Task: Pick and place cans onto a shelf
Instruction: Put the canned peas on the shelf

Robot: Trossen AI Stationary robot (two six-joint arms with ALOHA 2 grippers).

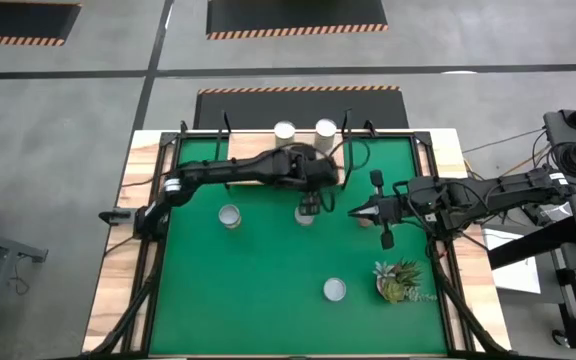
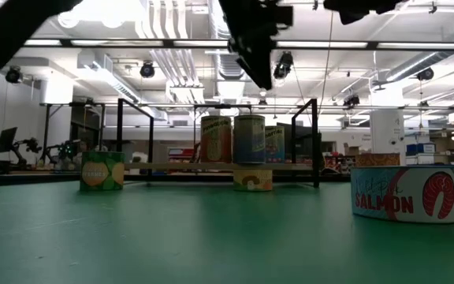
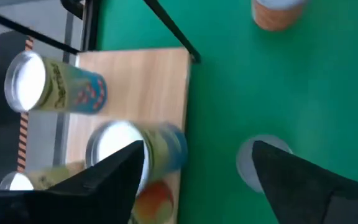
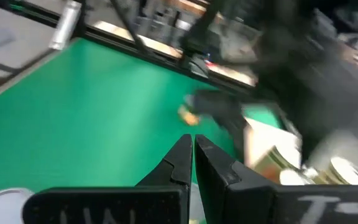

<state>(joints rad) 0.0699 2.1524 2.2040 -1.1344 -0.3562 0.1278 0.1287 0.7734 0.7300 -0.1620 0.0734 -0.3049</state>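
1. Fingers (image 3: 104, 180) of the left gripper (image 1: 308, 205) are spread wide and empty, above a can (image 1: 305, 215) just in front of the shelf (image 3: 142, 81).
2. Right gripper (image 1: 354, 212) has its fingers pressed together, holding nothing.
3. One flat can (image 2: 405, 193) reads "SALMON".
4. Four upright cans (image 2: 249, 139) stand on the shelf; their labels are unreadable.

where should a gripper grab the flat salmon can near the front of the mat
Take the salmon can from straight above, fingers closing across its round side wall. It stands upright and is squat, wider than tall, so a level side approach leaves little wall to catch. In the high view it sits apart from the plant, so there looks to be room.
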